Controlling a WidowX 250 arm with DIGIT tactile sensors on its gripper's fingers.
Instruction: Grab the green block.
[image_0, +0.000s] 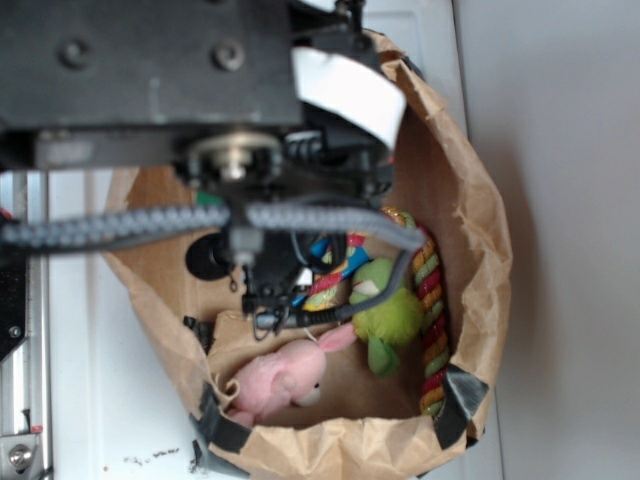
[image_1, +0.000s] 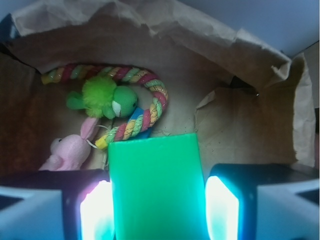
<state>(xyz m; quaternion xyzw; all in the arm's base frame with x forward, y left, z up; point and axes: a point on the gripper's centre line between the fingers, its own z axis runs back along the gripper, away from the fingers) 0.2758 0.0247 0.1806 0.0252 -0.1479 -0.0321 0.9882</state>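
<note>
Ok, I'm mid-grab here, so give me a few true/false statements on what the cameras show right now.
1. The green block sits between the two fingers of the gripper. True.
2. The pink plush rabbit lies outside the paper bag. False: it lies inside the bag, on its floor.
3. The multicoloured rope toy curves around the lime-green plush toy. True.
4. The block in the gripper is blue. False: it is solid green.
5. The wrist view shows the bag's floor bare of toys. False: the rabbit, the rope and the green plush lie there.
</note>
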